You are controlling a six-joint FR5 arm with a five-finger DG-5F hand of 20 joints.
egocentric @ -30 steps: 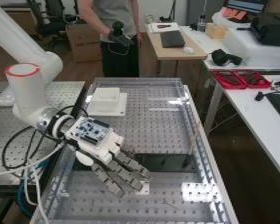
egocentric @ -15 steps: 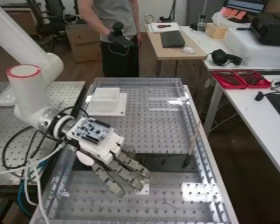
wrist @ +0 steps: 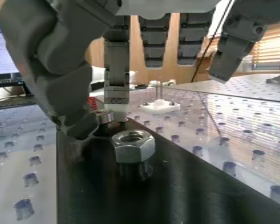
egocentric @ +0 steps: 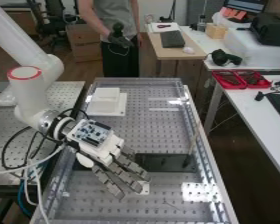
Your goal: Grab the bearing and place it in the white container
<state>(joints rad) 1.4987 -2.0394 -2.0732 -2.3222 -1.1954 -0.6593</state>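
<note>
In the high view the hand (egocentric: 109,159) is over the near half of the bench, its fingers extended, palm down. The wrist view shows the hand (wrist: 116,65) with its thumb close to a small round metal piece, seemingly the bearing (wrist: 105,117), on a black plate (wrist: 170,185). Whether thumb or finger touches it, I cannot tell. Nearer the camera, a hex nut (wrist: 134,146) stands on the same plate. The white container (egocentric: 106,97) is on the bench's far left part in the high view, away from the hand.
A small white base with upright pins (wrist: 160,106) stands beside the black plate. Clear raised walls (egocentric: 205,145) edge the perforated bench, and a thin stick (egocentric: 192,142) leans near the right one. Cables (egocentric: 34,165) hang by the arm. A person stands beyond the far end.
The arm and hand have shifted very slightly toward the bench's near end. The fingertips have moved a little, with the fingers still extended.
</note>
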